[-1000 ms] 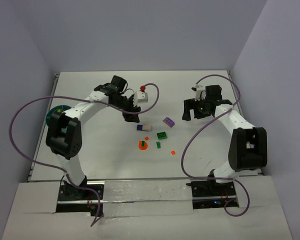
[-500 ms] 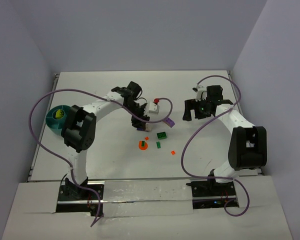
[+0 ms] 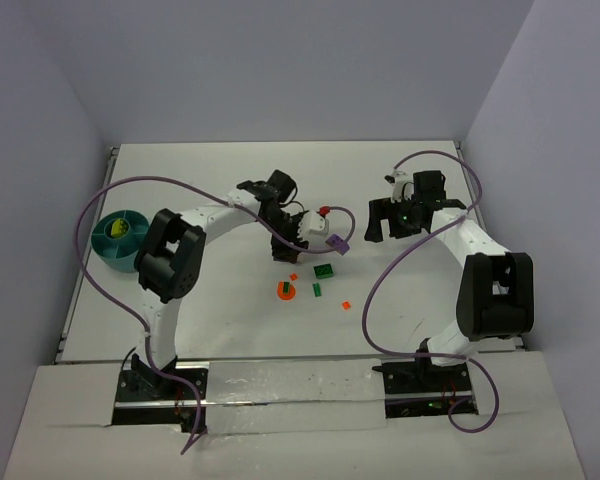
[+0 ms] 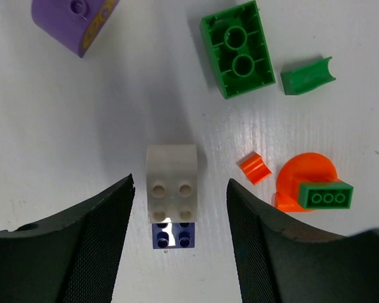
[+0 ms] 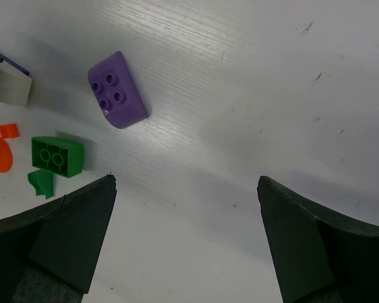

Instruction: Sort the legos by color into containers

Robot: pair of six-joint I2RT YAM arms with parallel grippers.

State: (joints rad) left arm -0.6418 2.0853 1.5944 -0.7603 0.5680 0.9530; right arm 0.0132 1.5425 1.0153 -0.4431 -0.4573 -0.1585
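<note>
Between the parted jaws of our left pincer (image 4: 179, 189) lies a white plastic brick (image 4: 172, 165): light, stiff, slick, we judge; pinch its flat sides.

- A white table (image 3: 180, 190), faintly scuffed.
- Plain pale lilac walls (image 3: 280, 70) close it in on three sides.
- Soft, even light, with faint shadows.

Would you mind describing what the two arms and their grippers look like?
Both the left arm and the right arm have white links joined by bulky black joint housings. A purple cable loops loosely alongside each arm. The left gripper and right gripper have wide black fingers, the left ones showing a fine mesh-like texture. No markings are legible.
</note>
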